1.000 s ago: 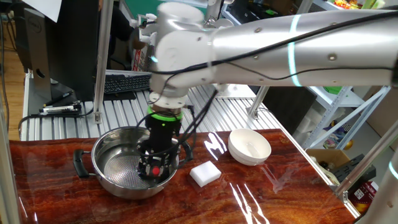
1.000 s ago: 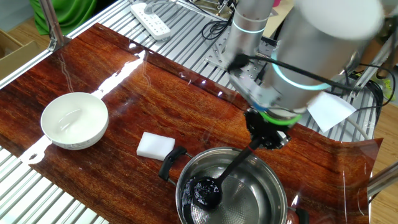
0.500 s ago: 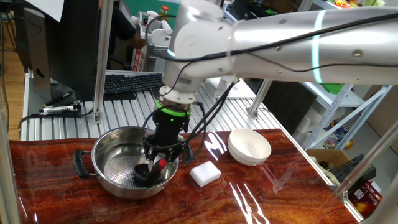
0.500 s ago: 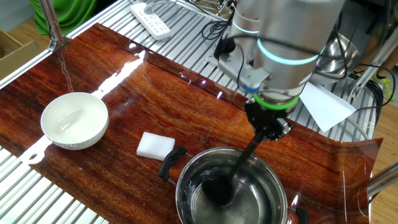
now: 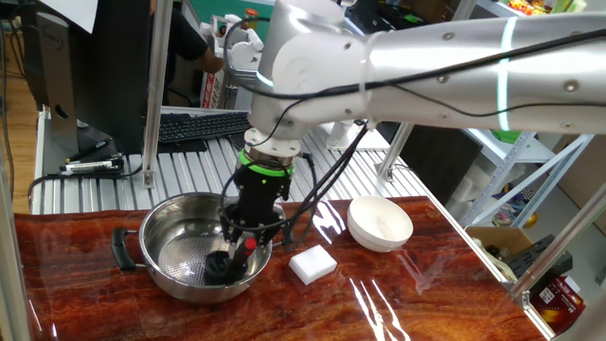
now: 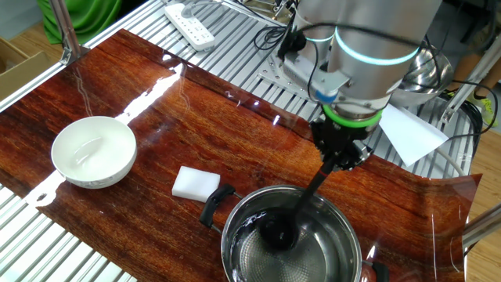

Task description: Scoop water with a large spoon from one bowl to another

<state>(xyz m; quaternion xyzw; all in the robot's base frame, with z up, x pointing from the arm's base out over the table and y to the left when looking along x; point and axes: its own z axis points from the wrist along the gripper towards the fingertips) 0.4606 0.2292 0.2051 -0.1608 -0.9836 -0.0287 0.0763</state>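
The steel pot with black side handles sits on the wooden table at the left in one fixed view, and at the bottom of the other fixed view. My gripper is shut on the thin handle of the black ladle. The ladle's cup rests low inside the pot. The white bowl stands apart from the pot, on the far side of the white block.
A white rectangular block lies between pot and bowl. A keyboard and a metal rack lie behind the table. A power strip sits on the rack.
The gripper has risen a little, with the ladle still in its grip. Pot, bowl and block have not moved.
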